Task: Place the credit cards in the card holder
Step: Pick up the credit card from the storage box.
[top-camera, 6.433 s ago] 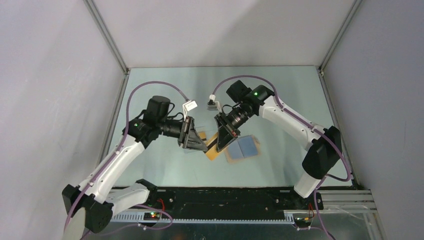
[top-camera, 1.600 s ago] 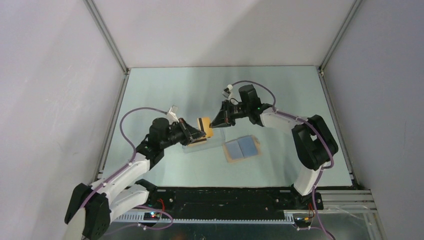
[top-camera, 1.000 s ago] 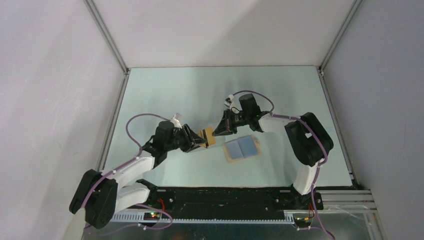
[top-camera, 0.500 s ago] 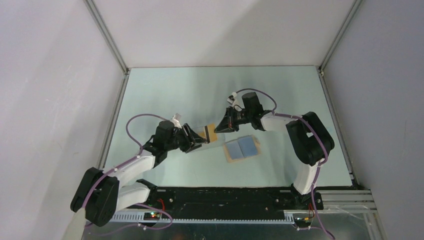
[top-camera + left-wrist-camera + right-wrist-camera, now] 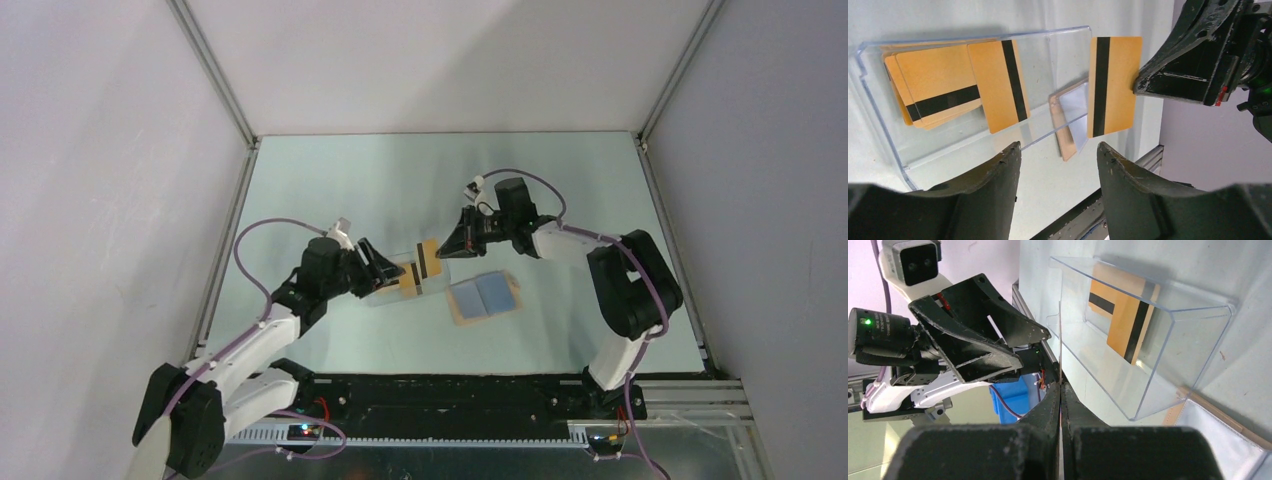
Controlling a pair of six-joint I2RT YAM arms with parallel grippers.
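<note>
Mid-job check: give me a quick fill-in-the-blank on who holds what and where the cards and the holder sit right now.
1. The right gripper has its jaws shut on one orange-yellow plastic card with a ____ magnetic stripe.
2. The left gripper has its jaws ____ and holds nothing.
3. The other orange-yellow cards lie ____ the clear plastic rectangular box.
4. The flat tan bifold card holder lies ____, blue pockets up.
Missing words: black; open; inside; open.

Clear plastic box [image 5: 1048,65] on table [image 5: 350,180]
</note>
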